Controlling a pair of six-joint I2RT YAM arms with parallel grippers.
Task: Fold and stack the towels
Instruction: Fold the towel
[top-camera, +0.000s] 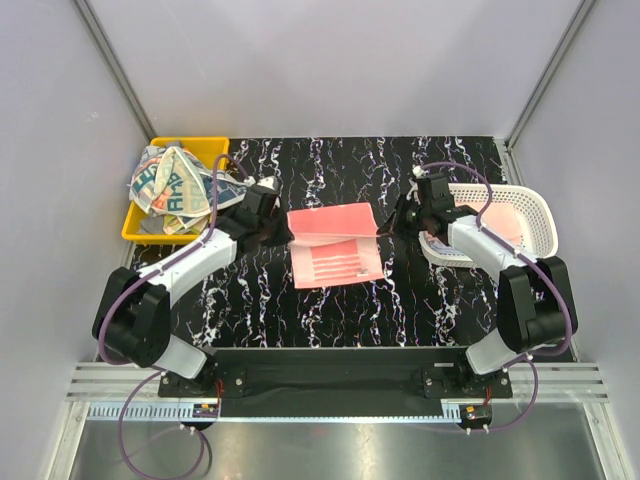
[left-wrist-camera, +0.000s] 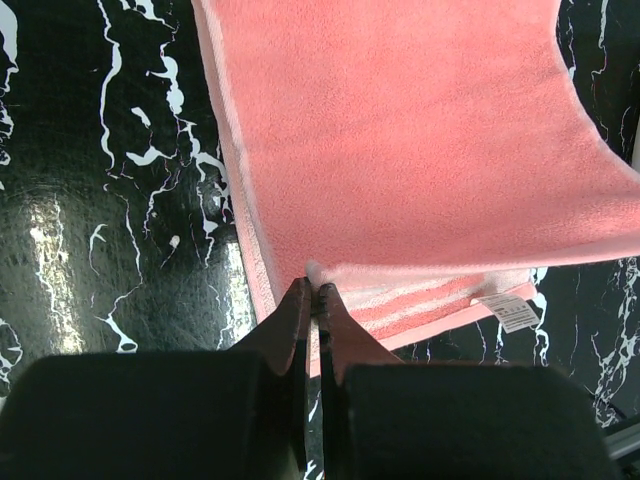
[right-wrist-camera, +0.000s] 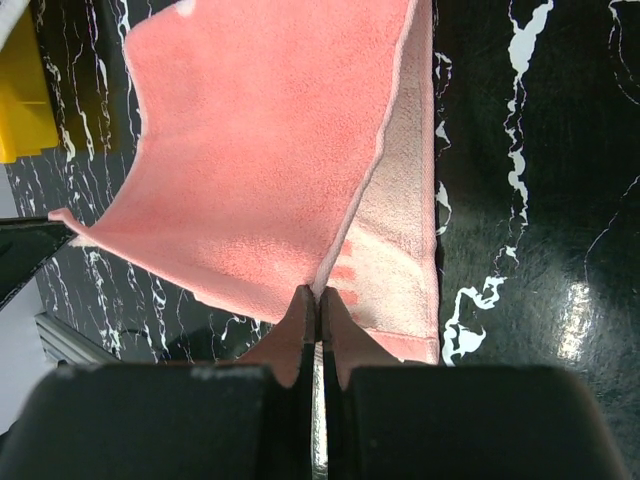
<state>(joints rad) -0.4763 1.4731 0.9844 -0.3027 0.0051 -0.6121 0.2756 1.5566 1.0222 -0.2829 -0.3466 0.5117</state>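
Observation:
A pale-striped pink towel (top-camera: 332, 243) lies mid-table, its far half lifted and stretched between both grippers. My left gripper (top-camera: 281, 232) is shut on the towel's left corner; the left wrist view shows the pinched corner at the gripper (left-wrist-camera: 314, 290) with the pink towel (left-wrist-camera: 420, 150) spread beyond. On the other side, my right gripper (top-camera: 392, 227) is shut on the right corner, the right wrist view showing that gripper (right-wrist-camera: 316, 295) biting the edge of the pink towel (right-wrist-camera: 260, 150). More towels (top-camera: 172, 186), beige with teal print, are piled in the yellow bin (top-camera: 140, 232). A pink towel (top-camera: 505, 220) lies in the white basket (top-camera: 541, 215).
The yellow bin stands at the back left and the white mesh basket at the right, just behind the right arm. Grey walls close in the black marbled table (top-camera: 420, 290) on three sides.

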